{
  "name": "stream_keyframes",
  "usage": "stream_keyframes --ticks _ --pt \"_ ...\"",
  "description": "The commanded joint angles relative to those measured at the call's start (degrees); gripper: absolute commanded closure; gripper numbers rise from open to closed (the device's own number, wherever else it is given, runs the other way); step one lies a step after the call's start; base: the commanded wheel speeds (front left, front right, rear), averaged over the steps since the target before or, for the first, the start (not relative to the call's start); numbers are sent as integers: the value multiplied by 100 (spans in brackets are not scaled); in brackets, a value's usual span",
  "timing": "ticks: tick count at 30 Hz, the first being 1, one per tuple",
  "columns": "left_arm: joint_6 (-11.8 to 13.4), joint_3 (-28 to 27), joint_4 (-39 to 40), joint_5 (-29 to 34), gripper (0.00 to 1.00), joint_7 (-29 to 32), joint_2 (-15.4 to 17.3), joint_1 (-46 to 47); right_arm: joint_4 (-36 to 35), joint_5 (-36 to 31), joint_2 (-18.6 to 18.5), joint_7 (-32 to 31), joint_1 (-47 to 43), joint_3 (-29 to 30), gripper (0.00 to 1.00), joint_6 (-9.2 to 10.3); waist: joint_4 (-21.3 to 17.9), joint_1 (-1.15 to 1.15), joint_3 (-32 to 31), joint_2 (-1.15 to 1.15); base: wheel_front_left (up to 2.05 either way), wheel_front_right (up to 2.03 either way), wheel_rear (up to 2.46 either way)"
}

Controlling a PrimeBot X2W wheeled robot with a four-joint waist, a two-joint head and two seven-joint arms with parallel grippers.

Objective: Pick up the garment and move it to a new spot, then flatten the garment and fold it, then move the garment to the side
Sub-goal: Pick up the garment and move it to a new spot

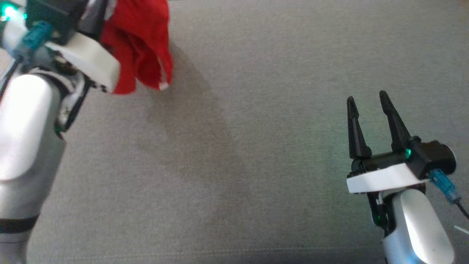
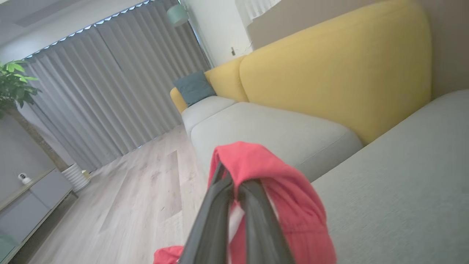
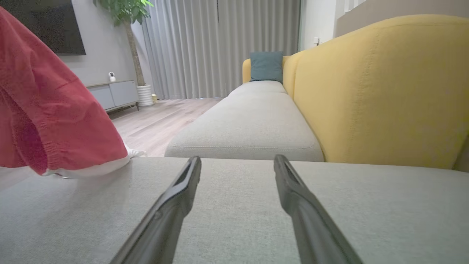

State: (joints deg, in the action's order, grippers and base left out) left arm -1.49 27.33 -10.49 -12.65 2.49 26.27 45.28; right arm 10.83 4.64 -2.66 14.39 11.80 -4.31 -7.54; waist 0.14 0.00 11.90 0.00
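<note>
We dangle the garment [image 1: 141, 44] from our left claw [image 2: 234, 181], clamped tight on it, hem perhaps touching the seat [image 1: 256, 146], well left of our empty, wide-spread right claw [image 1: 367, 96].

Red garment [image 1: 139, 40] beside left forearm [image 1: 25, 128], over grey cushion [image 1: 256, 165]

Soft, even light was recorded. A broad, faint shadow was cast across the sofa seat [image 1: 293, 73] beneath the red garment [image 1: 141, 44]. The left forearm [image 1: 22, 139] was overexposed; the left wrist view was slightly blurred.
</note>
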Motion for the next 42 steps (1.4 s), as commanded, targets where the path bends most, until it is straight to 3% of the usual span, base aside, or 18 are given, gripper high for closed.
stream_keyframes --ticks 1,7,12,15,16,19,27,29,30,36,42 --pt "48 -198 265 21 100 39 139 296 -160 46 -21 61 -68 -83 0 5 -153 0 -142 0 0 0 0" --pt "43 192 771 -55 100 275 -262 99 -164 94 -21 61 -161 -32 0 5 -619 0 -309 0 0 0 0" --pt "146 541 681 -183 100 302 -855 -78 -187 132 -21 61 -191 -42 0 5 -1091 0 -241 0 0 0 0" --pt "235 770 178 -239 100 218 -1258 -239 -205 187 -21 61 -163 -104 0 5 -1397 0 -100 0 0 0 0" --pt "327 855 -291 -280 100 56 -1524 -336 -213 230 -21 61 -139 -149 0 5 -1601 0 4 0 0 0 0" --pt "421 905 -1053 -349 100 -265 -1857 -395 -214 295 -21 61 -94 -227 0 5 -1892 0 163 0 0 0 0" --pt "475 1022 -2401 -501 100 -979 -2232 -264 -227 392 -21 61 -47 -311 0 5 -2227 0 380 0 0 0 0" --pt "433 1080 -2653 -579 38 -1122 -2280 -207 -227 411 -21 61 -48 -316 0 5 -2232 0 407 0 0 0 0" --pt "412 1106 -2748 -624 3 -1194 -2297 -173 -226 422 -21 61 -49 -310 0 5 -2217 0 421 0 0 0 0" --pt "423 1200 -3044 -899 0 -1520 -2334 -50 -184 411 -21 61 -45 -275 0 5 -1957 0 353 0 0 0 0" --pt "456 1381 -2769 -1275 0 -1683 -2338 -195 -148 317 -21 61 -71 -200 0 5 -1584 0 169 0 0 0 0"
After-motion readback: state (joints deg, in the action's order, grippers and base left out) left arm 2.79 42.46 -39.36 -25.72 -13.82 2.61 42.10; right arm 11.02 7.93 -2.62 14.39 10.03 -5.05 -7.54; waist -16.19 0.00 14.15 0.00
